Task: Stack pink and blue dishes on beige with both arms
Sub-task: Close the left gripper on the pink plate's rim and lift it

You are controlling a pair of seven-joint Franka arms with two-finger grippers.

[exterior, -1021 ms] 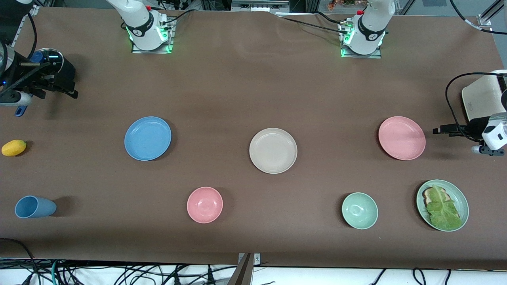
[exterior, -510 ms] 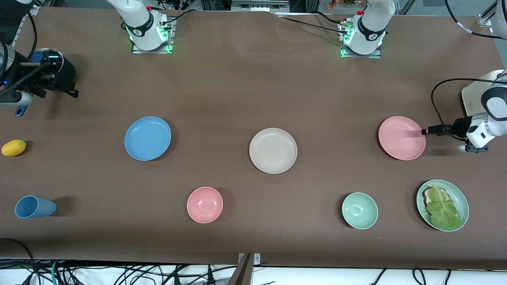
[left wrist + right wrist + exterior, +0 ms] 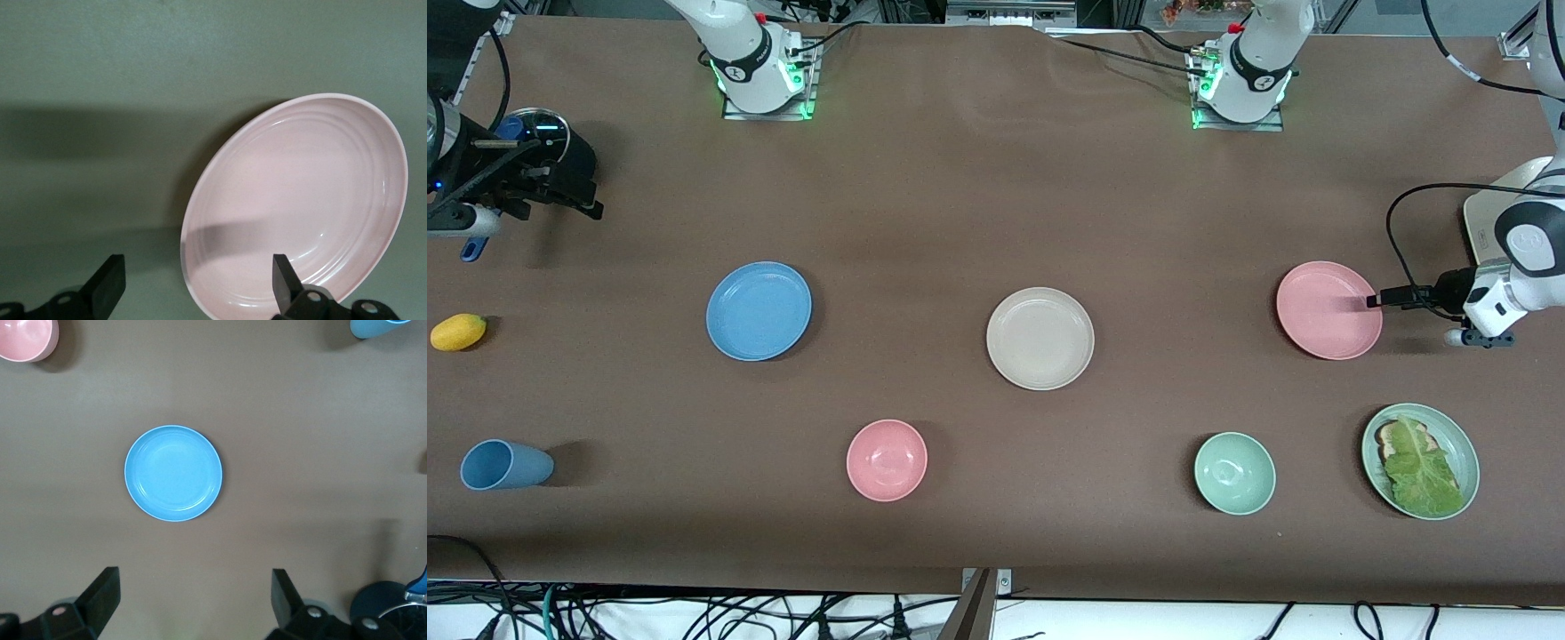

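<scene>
The left gripper (image 3: 1375, 300) spreads wide at the three-o'clock rim of the flat, shallow pink plastic plate (image 3: 1327, 311). That plate lies level, apart from the cream-beige plate (image 3: 1040, 338) mid-table. The right gripper (image 3: 193, 600), wide too, hangs high, looking down on the light blue plate (image 3: 759, 310).

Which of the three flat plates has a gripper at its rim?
The pink plate, toward the left arm's end: the open left gripper is at its rim. The blue plate and beige plate have none near.
</scene>
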